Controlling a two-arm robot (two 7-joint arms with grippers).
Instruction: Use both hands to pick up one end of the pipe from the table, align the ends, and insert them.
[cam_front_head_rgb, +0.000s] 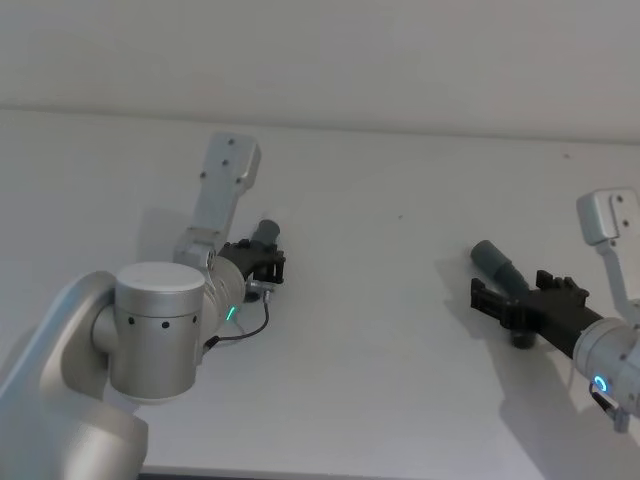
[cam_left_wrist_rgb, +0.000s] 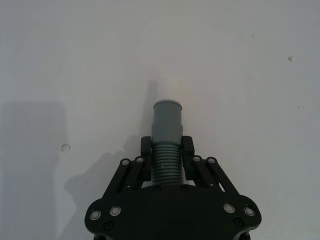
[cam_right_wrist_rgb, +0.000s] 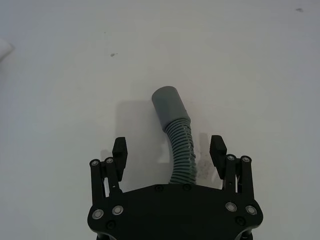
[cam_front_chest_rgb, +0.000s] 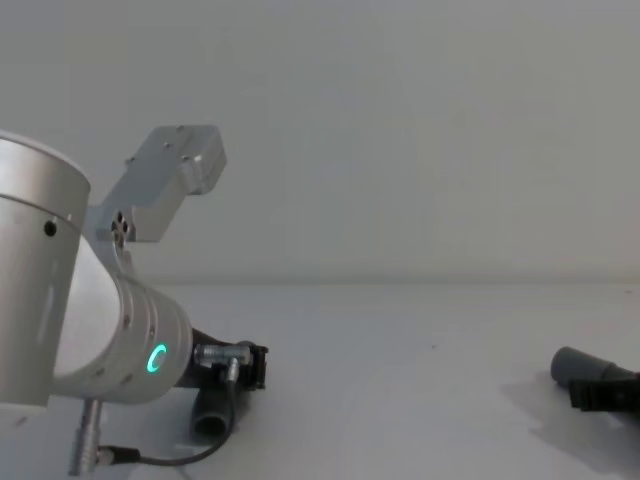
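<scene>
The left arm (cam_front_head_rgb: 155, 330) and right arm (cam_front_head_rgb: 615, 365) are silver cylinders. The black left gripper (cam_left_wrist_rgb: 167, 146) and right gripper (cam_right_wrist_rgb: 169, 146) carry silver screws (cam_left_wrist_rgb: 115, 211). A black cable (cam_front_head_rgb: 245, 332) loops at the left gripper's six o'clock.

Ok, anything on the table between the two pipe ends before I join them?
Nothing visible: bare table lies between the cuff past the left gripper, shut on the pipe, and the other cuff ahead of the open right gripper.
</scene>
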